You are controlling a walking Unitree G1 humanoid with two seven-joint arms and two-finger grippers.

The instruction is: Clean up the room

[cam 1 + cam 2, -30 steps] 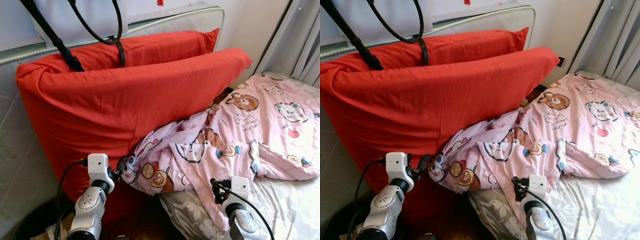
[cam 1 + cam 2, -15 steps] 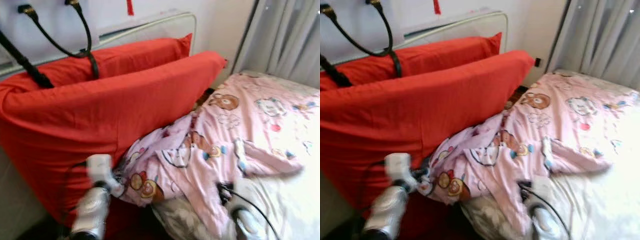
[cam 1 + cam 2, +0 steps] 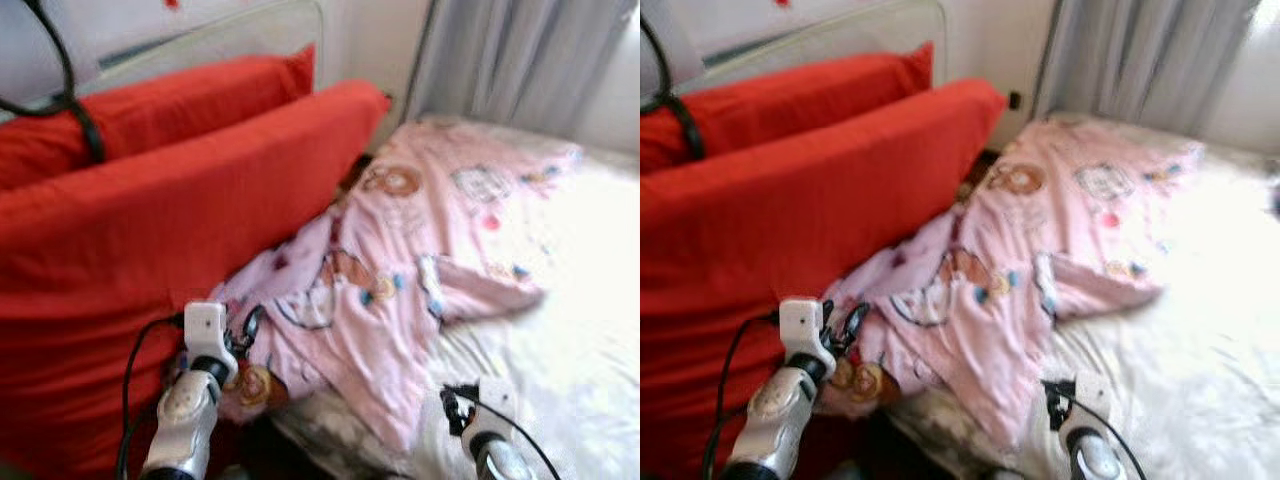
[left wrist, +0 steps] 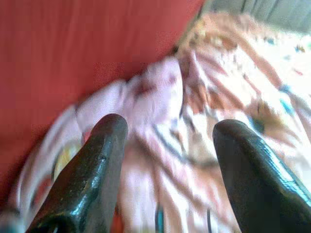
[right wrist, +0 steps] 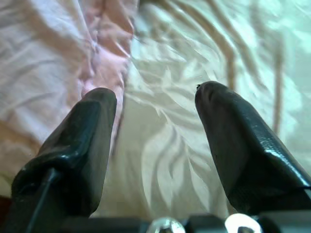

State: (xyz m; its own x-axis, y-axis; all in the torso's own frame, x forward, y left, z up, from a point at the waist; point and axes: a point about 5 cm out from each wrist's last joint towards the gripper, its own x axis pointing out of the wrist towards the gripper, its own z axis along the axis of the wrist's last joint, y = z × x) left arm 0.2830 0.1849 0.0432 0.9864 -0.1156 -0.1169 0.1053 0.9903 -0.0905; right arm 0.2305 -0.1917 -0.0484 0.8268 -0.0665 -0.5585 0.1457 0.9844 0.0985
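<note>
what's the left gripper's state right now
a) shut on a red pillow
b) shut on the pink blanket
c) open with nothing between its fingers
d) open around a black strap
c: the left wrist view shows the left gripper with its fingers spread apart, and only the pink cartoon blanket lying beyond the gap, beside the red pillow.

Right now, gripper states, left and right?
Left gripper: open, holding nothing, above the pink cartoon blanket.
Right gripper: open, holding nothing, over the bedsheet.

Home bedroom: bed point(image 3: 560, 330), pink cartoon-print blanket point(image 3: 400, 260), red pillows point(image 3: 170, 230), grey curtains point(image 3: 520, 55).
</note>
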